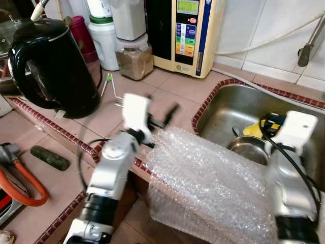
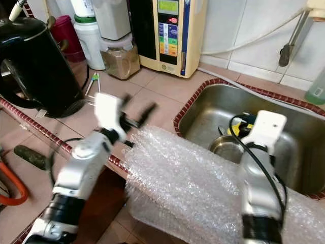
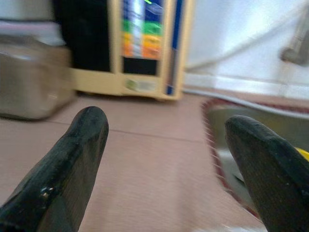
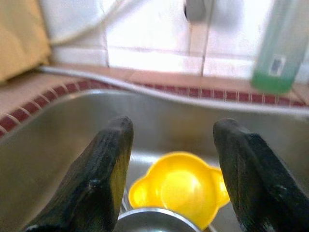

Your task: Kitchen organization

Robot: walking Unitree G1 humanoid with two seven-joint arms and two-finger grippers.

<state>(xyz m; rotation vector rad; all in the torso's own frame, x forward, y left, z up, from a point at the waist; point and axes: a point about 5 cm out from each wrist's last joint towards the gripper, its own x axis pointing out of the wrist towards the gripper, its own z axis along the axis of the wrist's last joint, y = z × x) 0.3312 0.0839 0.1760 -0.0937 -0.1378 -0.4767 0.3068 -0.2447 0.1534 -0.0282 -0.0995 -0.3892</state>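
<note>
Bubble wrap (image 1: pixel 203 188), the biggest thing before us, lies as a crumpled clear sheet draped over the front edge of the tiled counter (image 1: pixel 167 91) and the near rim of the steel sink (image 1: pixel 238 109), hanging down toward the floor between our two arms. Inside the sink we see a yellow cup (image 4: pixel 181 186) touching a round steel bowl (image 1: pixel 248 149). On the counter to our left stands a black kettle (image 1: pixel 51 63), and behind it against the wall a cream appliance with coloured buttons (image 1: pixel 185 33) next to a lidded plastic container of brown powder (image 1: pixel 134 61). An orange hose (image 1: pixel 23 190) curls at the far left edge, with a small dark oblong object (image 1: pixel 49 157) near it on the tiles. Our left gripper (image 1: pixel 157 118) hovers just above the counter at the upper left corner of the bubble wrap, fingers (image 3: pixel 72 159) spread wide with nothing between them. Our right gripper (image 4: pixel 171 159) hangs over the sink above the yellow cup, its fingers likewise apart and empty.
</note>
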